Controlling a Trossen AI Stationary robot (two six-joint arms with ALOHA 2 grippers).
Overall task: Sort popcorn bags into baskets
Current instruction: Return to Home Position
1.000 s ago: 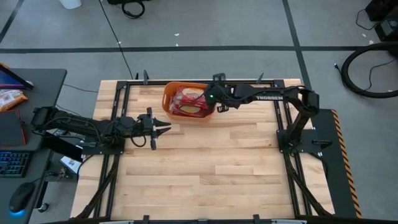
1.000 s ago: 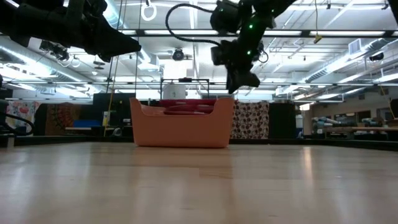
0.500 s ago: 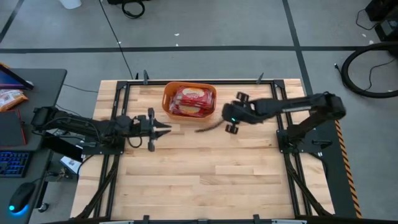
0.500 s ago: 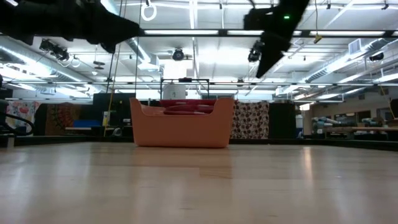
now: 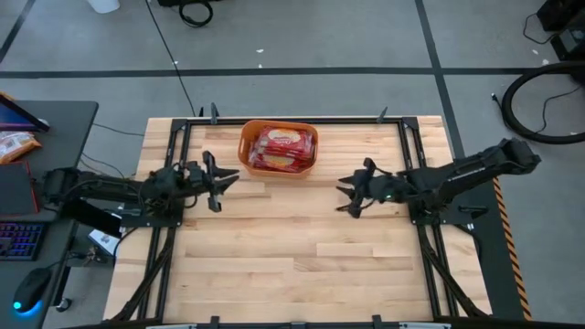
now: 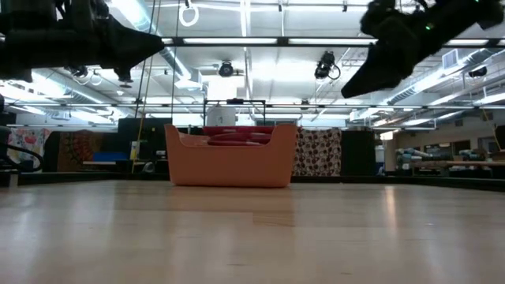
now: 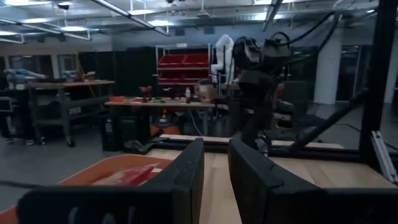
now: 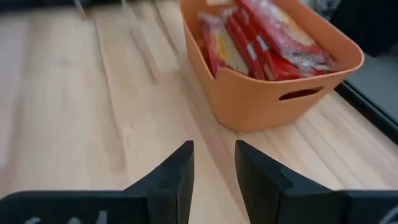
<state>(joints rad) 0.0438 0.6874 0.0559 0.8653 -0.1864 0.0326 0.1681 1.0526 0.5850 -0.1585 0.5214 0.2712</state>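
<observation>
The orange basket [image 5: 245, 155] stands on its base near the table's far edge, and several red popcorn bags [image 5: 279, 148] lie stacked inside it. My left gripper [image 5: 228, 180] hovers open above the table, left of the basket and a little nearer; its wrist view shows the basket's rim [image 7: 93, 171] past the fingers. My right gripper [image 5: 343, 194] hovers open to the right of the basket and nearer, pointing back at the basket [image 8: 267, 93]. Both grippers are empty. In the low view the basket [image 6: 231, 162] stands alone and both arms hang well above the tabletop.
Bare wooden tabletop [image 5: 302, 256] spreads over the near half and between the two grippers. Black frame rails [image 5: 169, 247] run along the left and right sides. A side desk with a keyboard [image 5: 18, 239] stands off the table's left edge.
My right gripper has pulled away from above the basket's right end, swinging toward the table's right and near side, and now faces the basket from a distance. My left gripper has drawn back slightly toward the left edge. The basket and its bags have stayed put.
</observation>
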